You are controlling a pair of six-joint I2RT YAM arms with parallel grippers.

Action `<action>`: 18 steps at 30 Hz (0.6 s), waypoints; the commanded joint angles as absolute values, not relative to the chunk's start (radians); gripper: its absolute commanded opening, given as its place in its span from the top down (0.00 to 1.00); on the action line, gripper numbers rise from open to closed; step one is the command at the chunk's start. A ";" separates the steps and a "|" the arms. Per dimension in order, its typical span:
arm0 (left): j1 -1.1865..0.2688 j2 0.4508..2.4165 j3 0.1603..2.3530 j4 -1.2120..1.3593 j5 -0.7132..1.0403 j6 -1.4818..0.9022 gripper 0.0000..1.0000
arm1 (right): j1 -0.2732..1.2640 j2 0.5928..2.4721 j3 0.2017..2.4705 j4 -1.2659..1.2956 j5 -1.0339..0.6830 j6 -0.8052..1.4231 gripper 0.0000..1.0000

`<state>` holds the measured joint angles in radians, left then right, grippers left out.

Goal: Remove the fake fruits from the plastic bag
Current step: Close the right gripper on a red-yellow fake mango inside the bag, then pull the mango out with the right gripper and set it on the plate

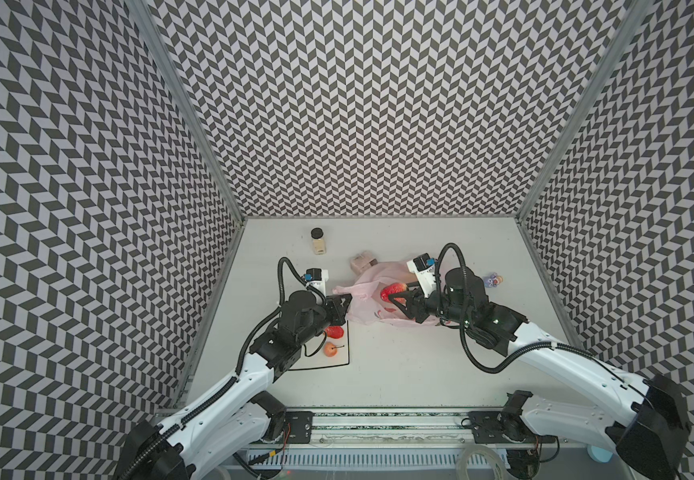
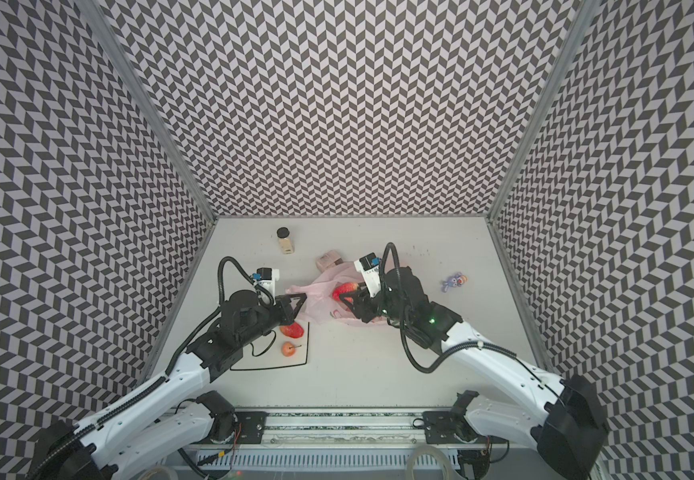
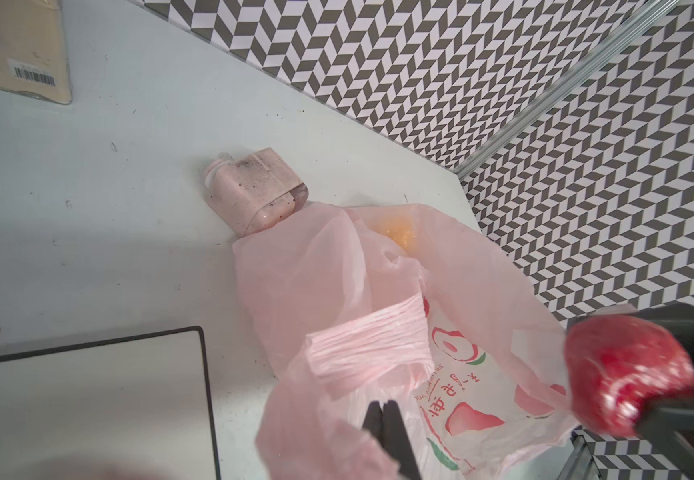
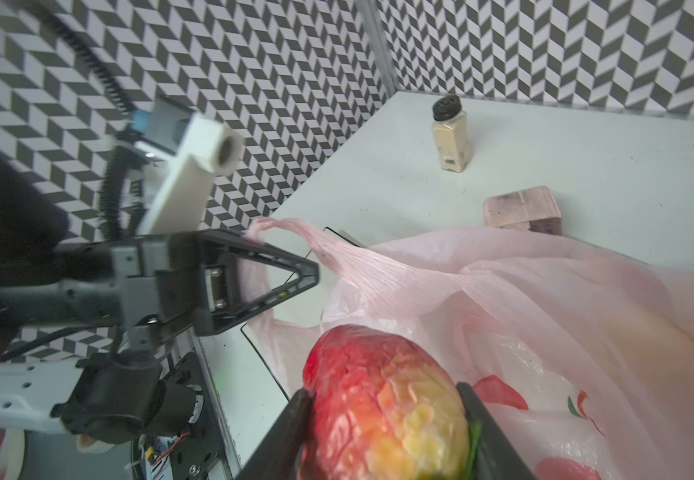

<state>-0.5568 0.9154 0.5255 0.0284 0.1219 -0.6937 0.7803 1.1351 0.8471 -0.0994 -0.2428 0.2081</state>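
left gripper point(image 3: 379, 415) fingers pressed together on plastic bag point(image 3: 316, 270) handle; bag lies mid-table. right gripper point(image 1: 397, 296) pinches red-and-yellow fruit point(image 4: 378, 395) over the bag. another red fruit and peach-coloured fruit point(image 1: 331, 350) on plate point(image 1: 349, 357).

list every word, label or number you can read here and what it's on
plastic bag: red printed characters and a line of small letters beside the fruit prints, upside down in the left wrist view; too blurred to quote.
barcode label on the jar: bars with tiny digits; too small to read.
No other text shows on anything else in view.
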 commanded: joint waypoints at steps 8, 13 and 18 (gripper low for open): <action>-0.431 1.024 0.640 0.071 0.235 -0.638 1.00 | 1.129 1.215 0.809 0.070 -0.183 0.038 0.71; -0.368 1.062 0.667 0.069 0.301 -0.608 1.00 | 1.230 1.375 0.824 0.230 -0.079 0.012 0.71; -0.329 1.077 0.702 0.024 0.339 -0.562 1.00 | 1.259 1.589 0.945 0.262 -0.021 -0.009 0.70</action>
